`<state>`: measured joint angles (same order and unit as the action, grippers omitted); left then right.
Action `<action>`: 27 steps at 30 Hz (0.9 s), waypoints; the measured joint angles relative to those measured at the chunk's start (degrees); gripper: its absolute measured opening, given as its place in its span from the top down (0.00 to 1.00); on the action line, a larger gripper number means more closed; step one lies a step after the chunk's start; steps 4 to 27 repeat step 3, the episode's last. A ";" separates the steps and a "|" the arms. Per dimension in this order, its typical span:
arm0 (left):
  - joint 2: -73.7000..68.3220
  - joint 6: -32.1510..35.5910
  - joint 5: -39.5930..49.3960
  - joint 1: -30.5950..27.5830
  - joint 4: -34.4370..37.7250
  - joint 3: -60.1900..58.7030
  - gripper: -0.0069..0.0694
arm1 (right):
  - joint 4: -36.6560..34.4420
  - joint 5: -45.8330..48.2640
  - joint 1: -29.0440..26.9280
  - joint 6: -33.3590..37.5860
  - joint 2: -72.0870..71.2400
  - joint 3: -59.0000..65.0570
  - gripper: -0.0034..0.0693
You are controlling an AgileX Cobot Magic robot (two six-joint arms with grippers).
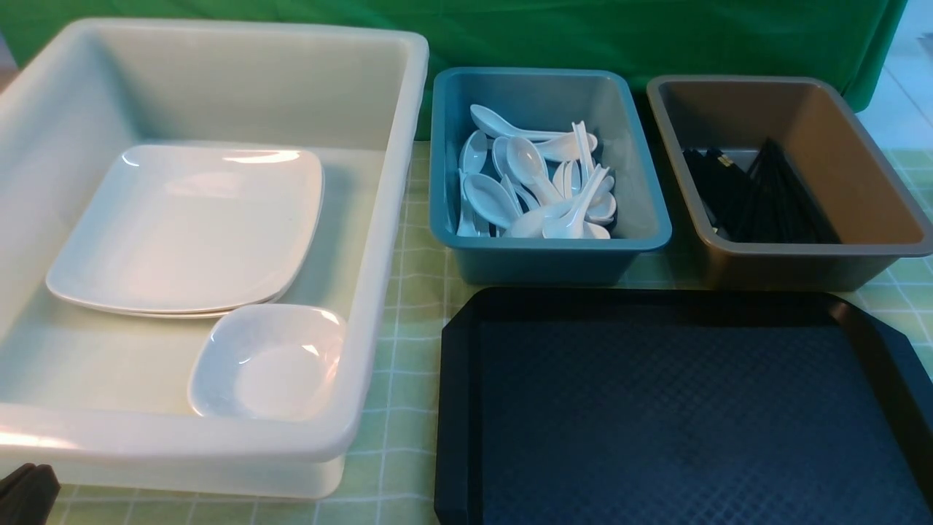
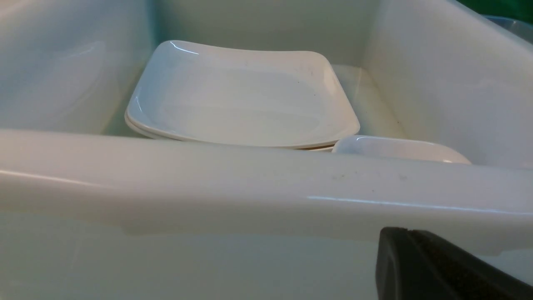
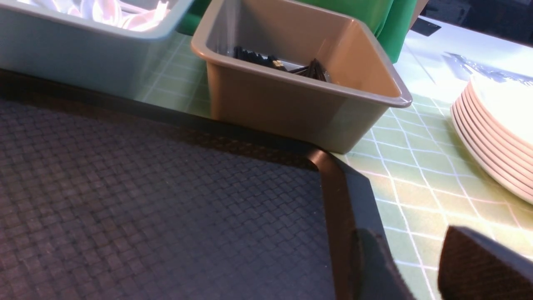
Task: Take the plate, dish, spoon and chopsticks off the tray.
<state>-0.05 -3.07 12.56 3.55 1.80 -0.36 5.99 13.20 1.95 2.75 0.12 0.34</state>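
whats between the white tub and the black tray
Only a bare strip of green checked tablecloth separates the white tub from the tray, seen in the front view.

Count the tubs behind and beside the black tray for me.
3: a large white tub left of the tray, a blue tub behind it, and a brown tub right of the blue one. None looks hidden.

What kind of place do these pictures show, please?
Probably a dish-return station in a canteen, staged for testing: a black tray, a blue tub of white spoons, and a white tub holding plates.
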 joint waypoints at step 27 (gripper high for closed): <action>0.00 0.00 0.00 0.00 0.00 0.00 0.92 | 0.00 0.00 0.00 0.00 0.00 0.00 0.63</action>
